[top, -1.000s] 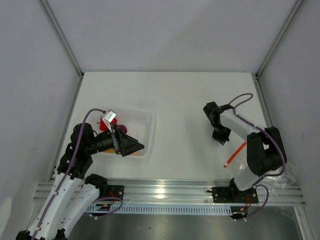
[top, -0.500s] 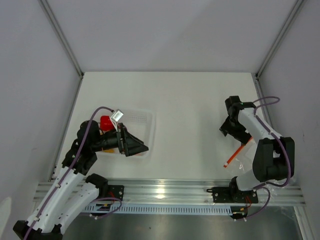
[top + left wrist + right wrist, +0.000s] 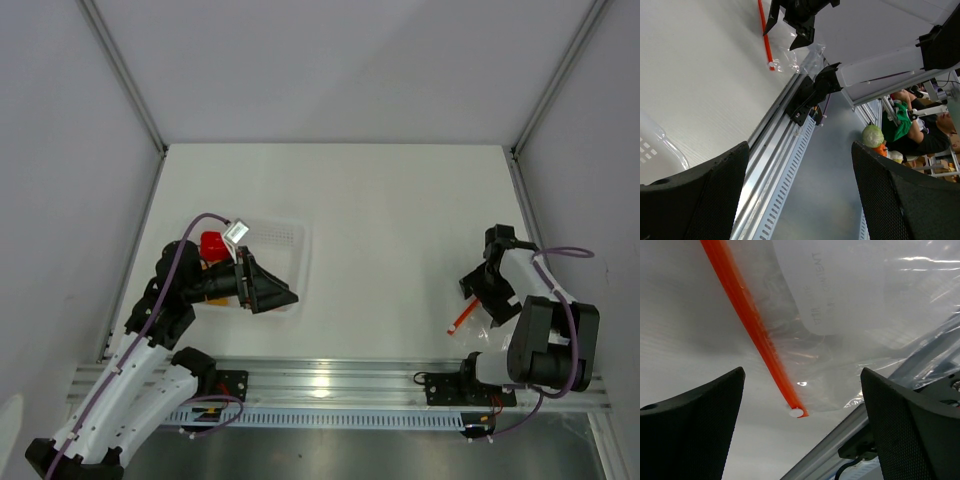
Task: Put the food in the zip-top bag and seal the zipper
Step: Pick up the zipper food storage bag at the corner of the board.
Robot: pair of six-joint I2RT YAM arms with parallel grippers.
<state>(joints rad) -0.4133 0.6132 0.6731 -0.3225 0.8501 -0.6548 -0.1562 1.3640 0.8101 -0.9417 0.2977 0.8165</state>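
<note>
The zip-top bag (image 3: 497, 330) lies flat at the near right, by the rail. Its red-orange zipper (image 3: 462, 318) runs slantwise along the bag's left edge. My right gripper (image 3: 478, 297) hangs open just above that strip. In the right wrist view the zipper (image 3: 751, 327) and its white end tab lie between the spread fingers, with nothing gripped. Of the food, only a red piece (image 3: 212, 244) and a yellow-orange one show, in the clear tray (image 3: 285, 238). My left arm covers part of the tray. My left gripper (image 3: 280, 293) is open and empty over the tray's near edge, pointing right.
An aluminium rail (image 3: 330, 380) runs along the near table edge, close to the bag. White enclosure walls (image 3: 60, 200) stand on three sides. The left wrist view shows the tray's corner (image 3: 660, 145) and the far-off right gripper (image 3: 797, 17).
My right arm has swung right and toward the near edge, from mid-table to above the zipper, and its jaws have opened. My left arm shifted slightly a second ago, then stayed still.
</note>
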